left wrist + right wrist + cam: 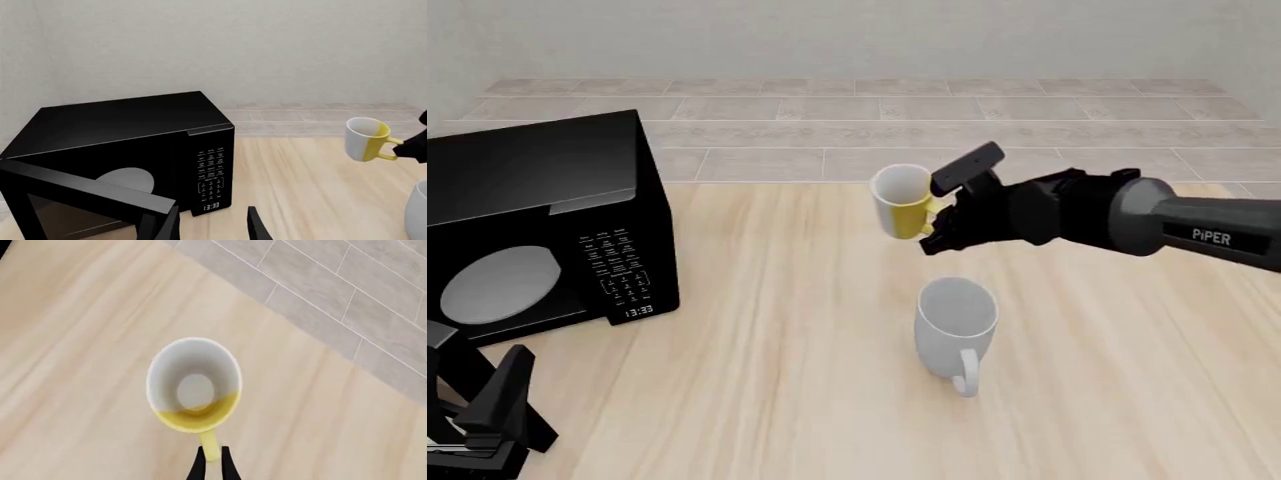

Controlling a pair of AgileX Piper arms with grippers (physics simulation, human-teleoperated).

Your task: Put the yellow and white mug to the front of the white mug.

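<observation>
wood table: yellow and white mug pinched by its handle in right gripper, held above far edge; left gripper fingers spread, empty.

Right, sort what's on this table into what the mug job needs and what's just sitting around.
In the job:
- yellow and white mug, handle pinched in the right gripper
- white mug, upright on the table

Just sitting around:
- black microwave, door open
- left gripper, open, holding nothing
</observation>
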